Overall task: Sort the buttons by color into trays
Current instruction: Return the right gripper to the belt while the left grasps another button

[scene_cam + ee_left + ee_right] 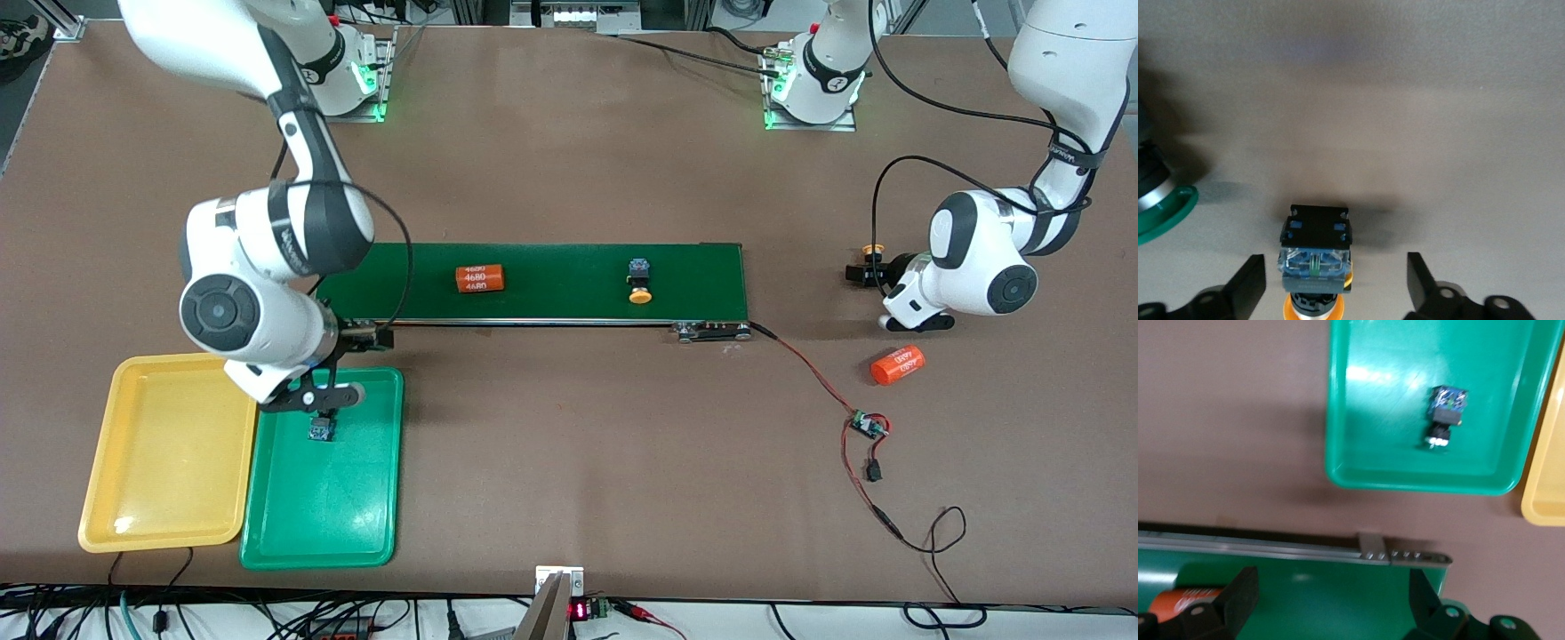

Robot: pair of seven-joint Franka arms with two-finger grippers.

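A broad brown table [569,160] fills nearly the whole front view, evenly lit from above. Along its edge nearest the front camera hang tangled black cables [267,613], beside a small red digital display [579,610]. Metal framing [533,13] lines the table's edge farthest from the camera.

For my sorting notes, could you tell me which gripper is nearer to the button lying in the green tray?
Right. The right gripper hangs over that button; the left gripper is at the table's other end.
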